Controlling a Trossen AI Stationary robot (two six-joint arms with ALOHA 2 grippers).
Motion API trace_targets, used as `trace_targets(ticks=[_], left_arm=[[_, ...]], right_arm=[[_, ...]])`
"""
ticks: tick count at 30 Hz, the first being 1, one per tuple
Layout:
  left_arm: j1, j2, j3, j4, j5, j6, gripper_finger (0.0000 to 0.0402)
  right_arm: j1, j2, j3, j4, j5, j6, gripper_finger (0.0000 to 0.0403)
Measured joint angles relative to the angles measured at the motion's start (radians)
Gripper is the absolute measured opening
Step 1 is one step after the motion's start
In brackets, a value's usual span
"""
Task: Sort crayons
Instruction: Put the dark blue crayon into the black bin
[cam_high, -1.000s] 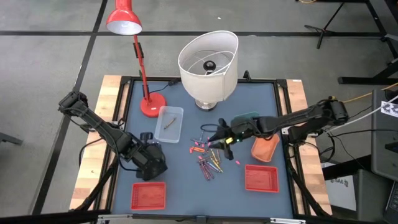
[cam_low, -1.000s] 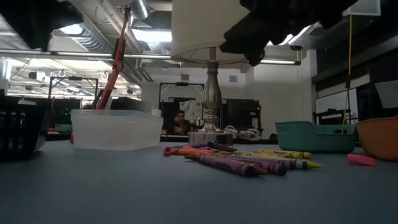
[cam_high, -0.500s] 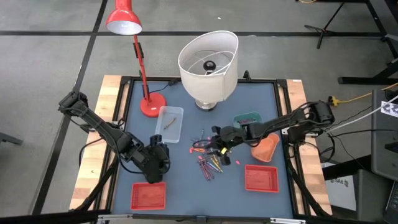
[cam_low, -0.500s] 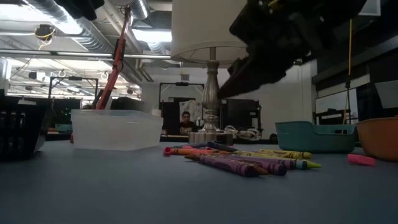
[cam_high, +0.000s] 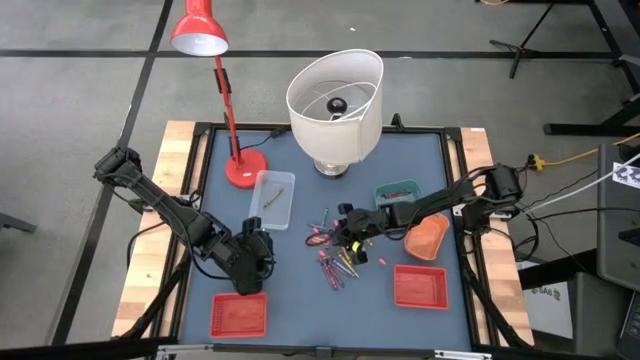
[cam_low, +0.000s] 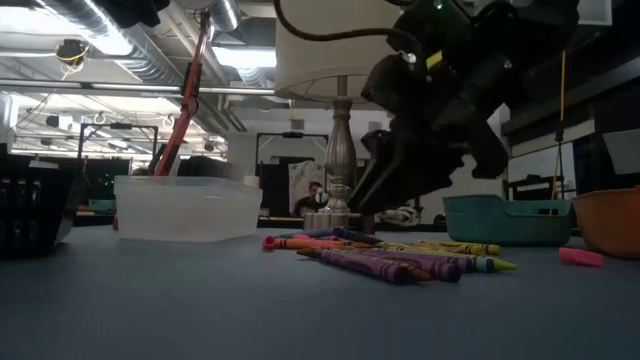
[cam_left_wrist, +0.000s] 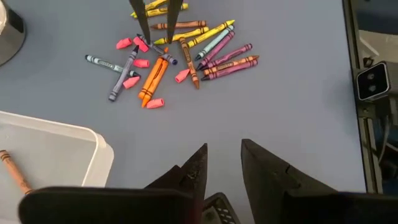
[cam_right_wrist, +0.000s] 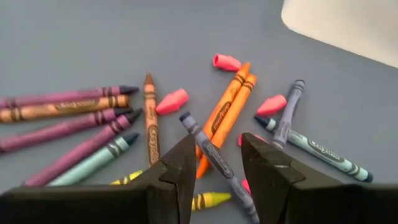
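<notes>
The crayons (cam_high: 336, 256) lie in a loose pile on the blue table top, mixed purple, orange, yellow and grey sticks (cam_right_wrist: 93, 124) with short pink pieces among them (cam_left_wrist: 180, 50). My right gripper (cam_right_wrist: 216, 148) hangs open just above the pile's far side (cam_high: 347, 231). Its fingers stand on either side of a dark blue-grey crayon (cam_right_wrist: 211, 152) without touching it; in the low view the fingertips (cam_low: 366, 210) are clear of the crayons (cam_low: 400, 258). My left gripper (cam_left_wrist: 222, 154) is open and empty, held left of the pile (cam_high: 258, 244).
A clear tray (cam_high: 273, 198) with one brown crayon (cam_left_wrist: 12, 171) stands left of the pile. Red baskets (cam_high: 238, 313) (cam_high: 420, 287) sit near the front edge, a teal basket (cam_high: 398, 189) and an orange bowl (cam_high: 428, 238) at the right. A white lamp (cam_high: 335, 95) and a red desk lamp (cam_high: 233, 150) stand at the back.
My right gripper has come down toward the crayon pile and a little toward the table's left, rolling its wrist as it sank; its fingers stay open. My left gripper tipped upward early on, then kept still. The crayons have not moved.
</notes>
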Motion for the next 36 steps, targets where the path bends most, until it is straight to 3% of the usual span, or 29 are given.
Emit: trace_targets(ticks=[36], left_arm=[[0.0, 0.0, 0.0, 0.012, -0.005, -0.004, 0.0082]], right_arm=[[0.0, 0.057, 0.001, -0.047, 0.052, -0.026, 0.0127]])
